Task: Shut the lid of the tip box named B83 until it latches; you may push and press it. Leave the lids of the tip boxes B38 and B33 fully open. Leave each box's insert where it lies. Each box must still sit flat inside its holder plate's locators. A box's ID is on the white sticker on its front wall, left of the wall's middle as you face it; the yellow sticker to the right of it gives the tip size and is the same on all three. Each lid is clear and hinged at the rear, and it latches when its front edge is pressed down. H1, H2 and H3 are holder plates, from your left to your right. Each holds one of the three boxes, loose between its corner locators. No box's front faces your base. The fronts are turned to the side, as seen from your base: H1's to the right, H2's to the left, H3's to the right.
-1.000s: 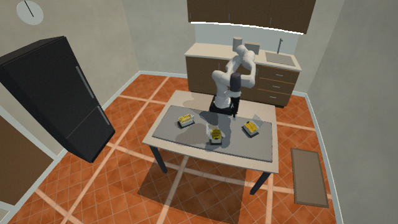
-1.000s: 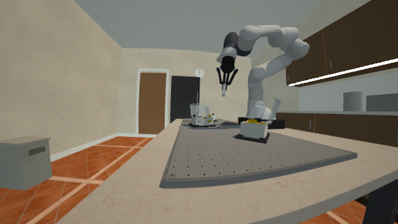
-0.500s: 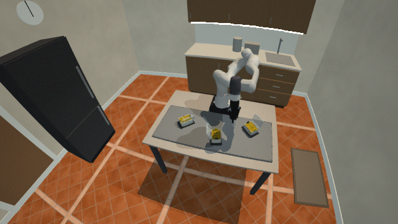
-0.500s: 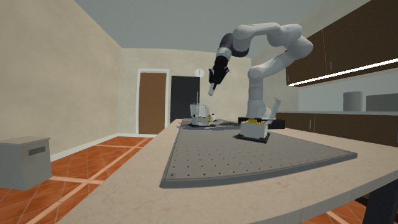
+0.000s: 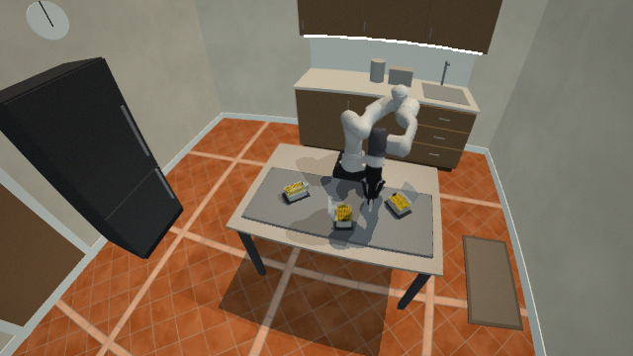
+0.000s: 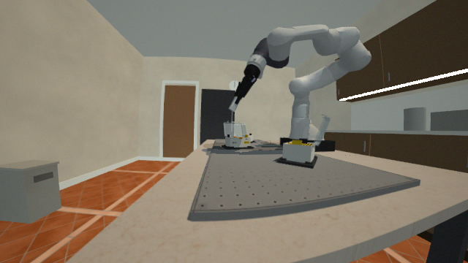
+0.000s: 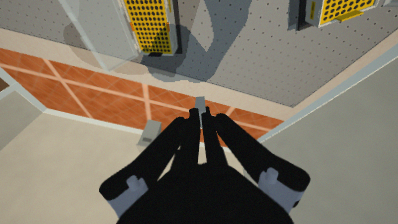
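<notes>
Three white tip boxes with yellow inserts sit on the grey perforated mat. In the top view they are the left box (image 5: 296,190), the middle box (image 5: 343,214) and the right box (image 5: 400,203). The stickers are too small to read, so I cannot tell which is B83. The middle box's clear lid (image 5: 330,204) stands upright (image 6: 232,118). The right box's lid (image 6: 322,126) is open. My gripper (image 5: 372,199) (image 6: 233,107) is shut and empty. It hangs tilted in the air between the middle box and the right box. The wrist view shows the shut fingers (image 7: 202,114), a box (image 7: 150,25) and its lid (image 7: 92,30).
The arm's base (image 5: 346,170) stands at the table's far edge behind the boxes. The table's front edge lies close to the middle box. A grey bin (image 6: 29,190) stands on the floor beside the table. Another box shows in the wrist view (image 7: 340,10).
</notes>
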